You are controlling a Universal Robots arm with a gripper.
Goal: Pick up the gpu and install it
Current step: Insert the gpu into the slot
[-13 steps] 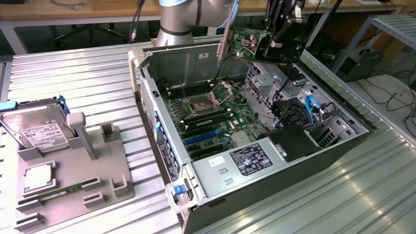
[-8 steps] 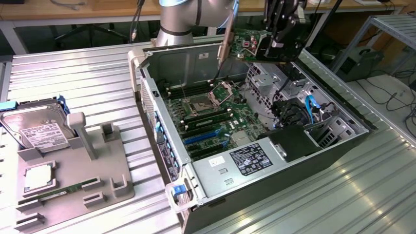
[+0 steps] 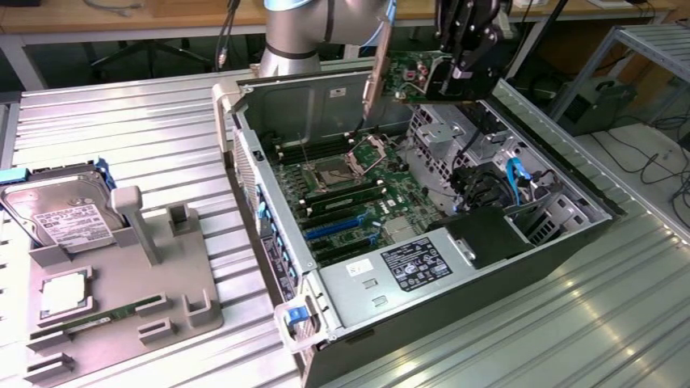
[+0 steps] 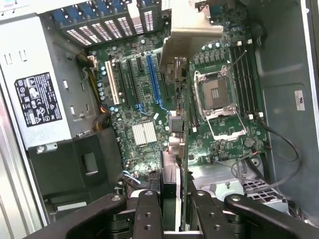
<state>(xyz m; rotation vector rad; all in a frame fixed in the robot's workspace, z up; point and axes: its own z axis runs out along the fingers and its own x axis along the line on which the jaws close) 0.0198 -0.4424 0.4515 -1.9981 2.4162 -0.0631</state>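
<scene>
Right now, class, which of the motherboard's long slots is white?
The end slot, the one nearest the power supply. The other slots in that row are black or blue.

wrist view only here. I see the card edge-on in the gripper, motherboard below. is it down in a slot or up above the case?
Observer: Up. The gripper holds the graphics card in the air over the far end of the open case, not in any slot.
Operator: how does it hang?
Observer: Upright, with its green face toward the exterior camera. The silver bracket runs up and down along the card's edge at the exterior view's left.
Operator: anything outside the case?
Observer: A hard drive stands in a grey tray on the exterior view's left, apart from the case.
</scene>
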